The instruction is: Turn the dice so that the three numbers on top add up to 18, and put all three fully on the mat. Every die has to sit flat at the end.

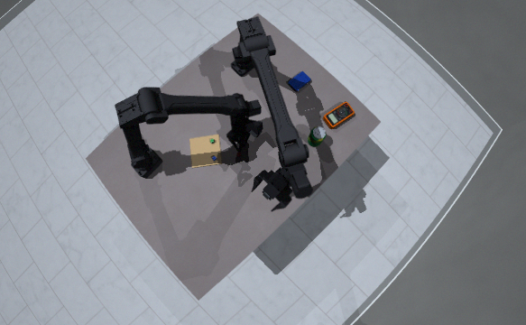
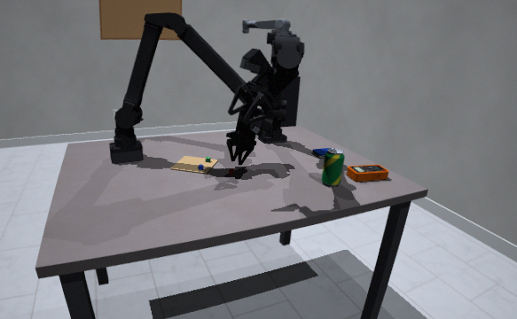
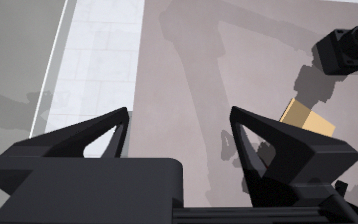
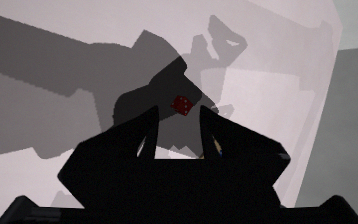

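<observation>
A tan mat (image 1: 199, 146) (image 2: 187, 164) (image 3: 307, 120) lies on the table. A green die (image 1: 212, 141) (image 2: 207, 159) and a blue die (image 1: 214, 158) (image 2: 200, 167) rest on it; their pips are too small to read. A red die (image 1: 239, 154) (image 2: 231, 172) (image 4: 182, 105) lies off the mat in shadow; I cannot tell its top number. My right gripper (image 2: 238, 162) (image 4: 179, 111) is partly open, empty, and above the red die, pointing down. My left gripper (image 1: 263, 200) (image 3: 179, 112) is wide open and empty, high over the table's front part.
A green can (image 1: 317, 136) (image 2: 332, 168), an orange multimeter (image 1: 339, 115) (image 2: 367, 173) and a blue box (image 1: 299, 81) (image 2: 321, 152) stand or lie away from the mat. The left arm reaches across between them and the right gripper. The arms are close together in the top view.
</observation>
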Controlling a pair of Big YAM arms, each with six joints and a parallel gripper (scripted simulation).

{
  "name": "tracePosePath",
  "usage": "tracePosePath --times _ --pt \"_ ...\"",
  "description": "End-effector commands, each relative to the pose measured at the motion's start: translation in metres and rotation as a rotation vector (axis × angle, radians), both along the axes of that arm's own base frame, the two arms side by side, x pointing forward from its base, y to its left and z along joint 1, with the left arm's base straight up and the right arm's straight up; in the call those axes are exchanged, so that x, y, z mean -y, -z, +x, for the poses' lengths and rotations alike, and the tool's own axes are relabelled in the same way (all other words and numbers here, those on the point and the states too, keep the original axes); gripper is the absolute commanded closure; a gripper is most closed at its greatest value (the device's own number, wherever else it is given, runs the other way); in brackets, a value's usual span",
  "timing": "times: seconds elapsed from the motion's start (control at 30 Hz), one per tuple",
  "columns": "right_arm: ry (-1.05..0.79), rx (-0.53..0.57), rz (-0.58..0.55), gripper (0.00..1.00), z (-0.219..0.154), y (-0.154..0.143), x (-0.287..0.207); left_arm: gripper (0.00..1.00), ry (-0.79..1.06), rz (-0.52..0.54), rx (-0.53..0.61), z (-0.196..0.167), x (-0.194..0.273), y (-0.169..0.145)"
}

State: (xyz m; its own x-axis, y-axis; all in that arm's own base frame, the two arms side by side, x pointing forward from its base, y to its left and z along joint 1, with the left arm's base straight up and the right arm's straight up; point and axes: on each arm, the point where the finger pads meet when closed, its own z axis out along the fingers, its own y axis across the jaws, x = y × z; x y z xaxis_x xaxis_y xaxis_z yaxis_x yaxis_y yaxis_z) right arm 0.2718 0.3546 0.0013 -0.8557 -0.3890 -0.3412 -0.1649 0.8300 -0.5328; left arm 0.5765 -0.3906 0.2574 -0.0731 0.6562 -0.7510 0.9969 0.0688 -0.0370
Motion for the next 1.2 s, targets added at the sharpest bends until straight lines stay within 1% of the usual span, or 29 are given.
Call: tracePosePath --times 0.0,0.27,0.33,0.4,0.47,0.53,0.6,0.73,0.9,1.0,1.07,1.17 --pt "0.21 0.197 0.153 0.61 -0.005 -0.014 -0.002 0.0 -0.004 -0.038 0.086 0.013 0.001 -0.051" --pt "0.369 0.367 0.299 0.61 -0.007 -0.016 -0.001 0.0 -0.004 -0.038 0.086 0.013 0.001 -0.051" --pt "0.369 0.367 0.299 0.61 -0.007 -0.016 -0.001 0.0 -0.004 -0.038 0.086 0.013 0.001 -0.051" --pt "0.418 0.41 0.347 0.61 -0.007 -0.016 -0.002 0.0 -0.004 -0.038 0.086 0.013 0.001 -0.051" --pt "0.473 0.464 0.387 0.61 -0.012 -0.007 0.005 0.0 -0.004 -0.038 0.086 0.013 0.001 -0.051" --pt "0.511 0.499 0.412 0.61 -0.016 0.003 0.01 0.0 -0.004 -0.038 0.086 0.013 0.001 -0.051" --pt "0.544 0.525 0.451 0.61 -0.019 0.007 0.009 0.0 -0.004 -0.038 0.086 0.013 0.001 -0.051" --pt "0.566 0.544 0.494 0.61 -0.021 0.011 0.003 0.0 -0.004 -0.038 0.086 0.013 0.001 -0.051" --pt "0.552 0.538 0.48 0.61 -0.018 0.014 0.005 0.0 -0.004 -0.038 0.086 0.013 0.001 -0.051" --pt "0.567 0.542 0.476 0.61 -0.01 0.014 0.01 0.0 -0.004 -0.038 0.086 0.013 0.001 -0.051" --pt "0.568 0.543 0.482 0.61 -0.002 0.022 0.013 0.0 -0.004 -0.038 0.086 0.013 0.001 -0.051" --pt "0.557 0.537 0.457 0.61 0.006 0.033 0.027 0.0 -0.004 -0.038 0.086 0.013 0.001 -0.051"
